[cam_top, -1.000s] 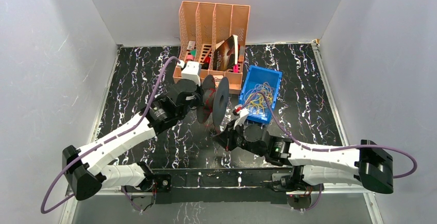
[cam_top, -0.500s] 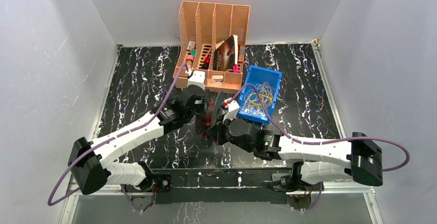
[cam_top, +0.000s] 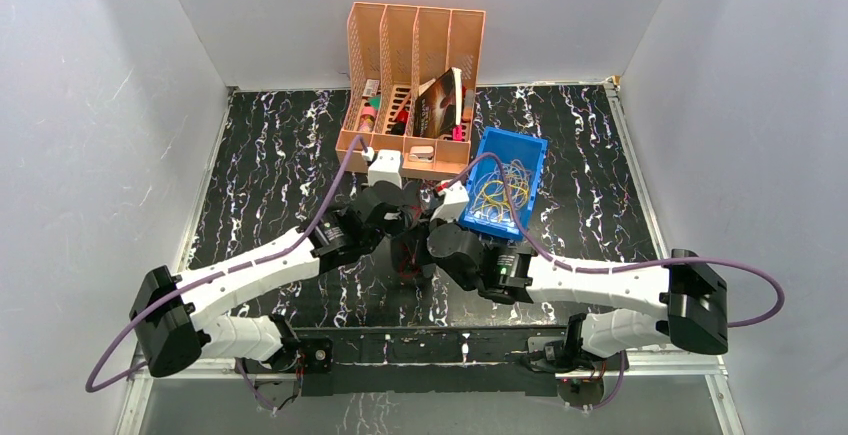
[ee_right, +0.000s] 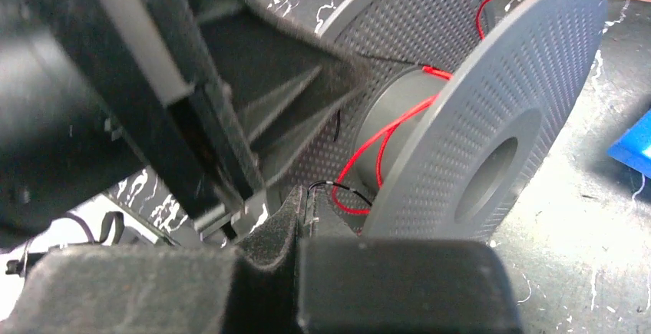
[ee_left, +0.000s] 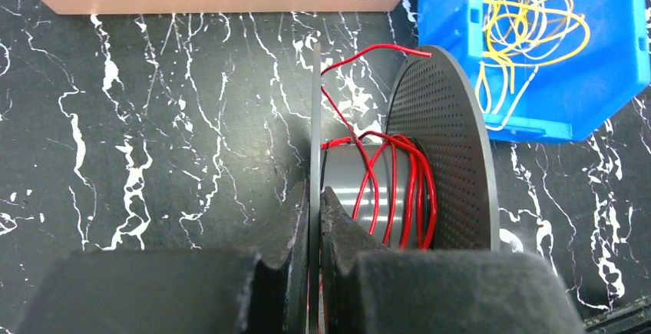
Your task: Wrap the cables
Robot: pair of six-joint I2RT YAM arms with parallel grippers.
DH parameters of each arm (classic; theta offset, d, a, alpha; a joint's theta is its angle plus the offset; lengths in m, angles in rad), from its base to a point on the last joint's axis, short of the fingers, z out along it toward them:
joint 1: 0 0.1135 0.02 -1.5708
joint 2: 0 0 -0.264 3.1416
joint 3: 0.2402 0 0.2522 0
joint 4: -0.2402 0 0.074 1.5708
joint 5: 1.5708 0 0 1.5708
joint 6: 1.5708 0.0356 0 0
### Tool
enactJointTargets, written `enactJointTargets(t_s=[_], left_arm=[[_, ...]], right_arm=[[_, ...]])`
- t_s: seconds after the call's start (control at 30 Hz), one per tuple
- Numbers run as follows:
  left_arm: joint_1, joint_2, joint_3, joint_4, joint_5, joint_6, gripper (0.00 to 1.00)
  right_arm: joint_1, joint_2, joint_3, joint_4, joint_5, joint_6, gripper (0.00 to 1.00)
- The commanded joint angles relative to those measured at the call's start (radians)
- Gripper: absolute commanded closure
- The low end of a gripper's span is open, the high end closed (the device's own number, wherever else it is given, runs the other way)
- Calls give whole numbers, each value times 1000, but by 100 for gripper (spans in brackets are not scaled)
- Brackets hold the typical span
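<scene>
A dark grey spool (ee_left: 441,150) stands on edge at the table's middle, mostly hidden under both arms in the top view (cam_top: 408,255). A thin red cable (ee_left: 391,188) is wound loosely round its core, one end sticking up. My left gripper (ee_left: 315,196) is shut on the spool's left disc and also shows in the top view (cam_top: 398,223). My right gripper (ee_right: 303,203) is shut on a thin black cable (ee_right: 345,188) right beside the core, and shows in the top view (cam_top: 428,243). The red cable (ee_right: 376,138) and the spool (ee_right: 491,104) show in the right wrist view.
A blue bin (cam_top: 520,145) just right of the spool holds a tangle of yellow and orange cables (cam_top: 497,190); it also shows in the left wrist view (ee_left: 537,128). A peach desk organizer (cam_top: 415,45) with assorted items stands behind, close to the left wrist.
Both arms have closed in on each other. The spool has come down and forward with the left gripper, and the right gripper has moved up and left to the spool's core.
</scene>
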Motion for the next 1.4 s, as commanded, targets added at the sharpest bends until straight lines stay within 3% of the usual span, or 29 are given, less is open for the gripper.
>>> enactJointTargets(t_s=[0.0,0.23,0.43,0.87,1.37], left_arm=[[-52,-15,-22,1,-66,-29,100],[-121,-51,-60,0,-163,-63,100],[-160,-69,-85,4,-165,-47,100],[-186,-114,-141,17,-128,38,100],[-214,-114,-170,17,-154,29,100]], right_arm=[[7,2,94,-27,139,100,100],[7,9,138,-135,256,208,100],[6,27,181,-220,324,249,100],[-4,-2,178,-303,376,321,94],[-10,-17,173,-345,399,380,85]])
